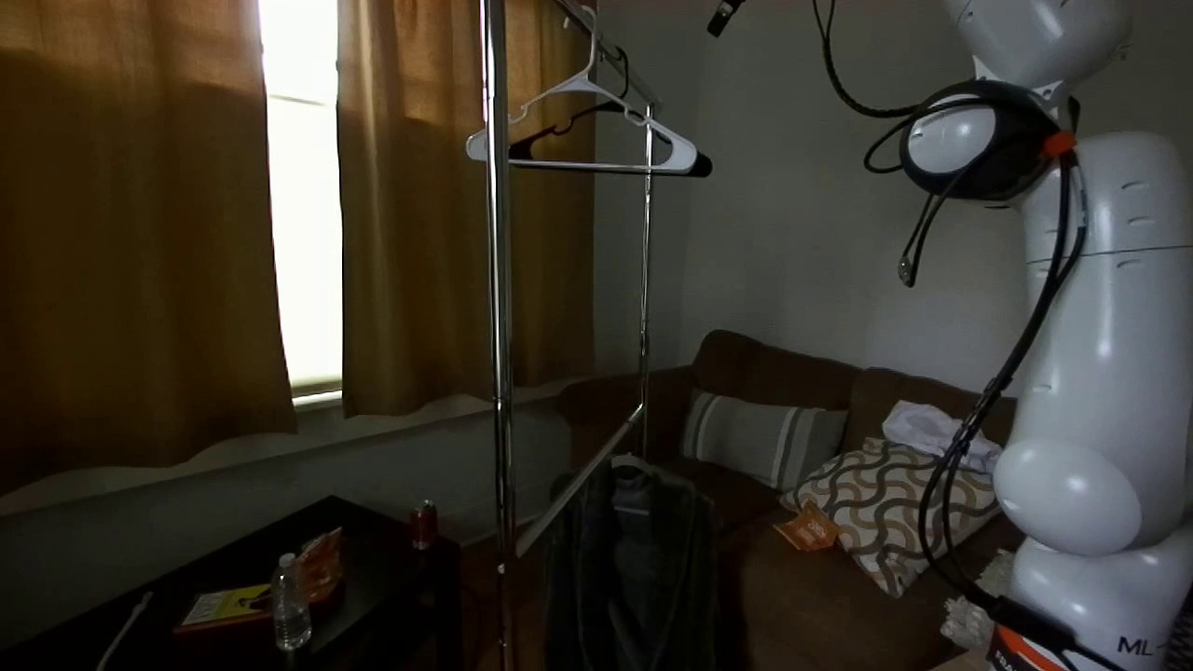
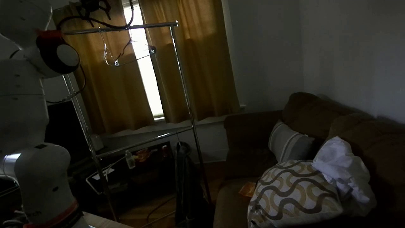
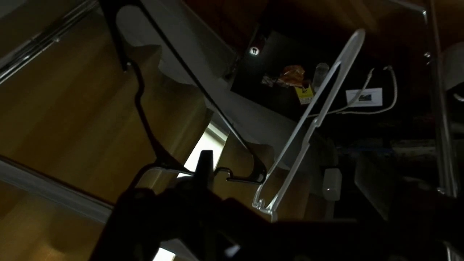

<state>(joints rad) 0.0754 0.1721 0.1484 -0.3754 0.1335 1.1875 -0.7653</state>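
A white plastic hanger (image 1: 582, 84) and a black hanger (image 1: 704, 166) hang from the top rail of a chrome clothes rack (image 1: 499, 280). My gripper (image 2: 101, 22) is over the rail, above the hangers, with its black fingers apart and nothing visible between them. In the wrist view one dark finger (image 3: 205, 166) overlaps the black hanger (image 3: 143, 116) near its neck; I cannot tell whether they touch. The white hanger (image 3: 352, 47) is right of that finger, its upper part hidden behind the gripper body. The other finger is lost in the dark there.
A dark garment (image 1: 634, 559) hangs from the rack's lower bar. A brown sofa (image 2: 259, 126) holds a striped pillow (image 2: 291, 142), a patterned pillow (image 2: 297, 190) and white cloth (image 2: 343, 164). A low black table carries a bottle (image 1: 291, 606), a red can (image 1: 424, 525) and an orange bag (image 1: 322, 564).
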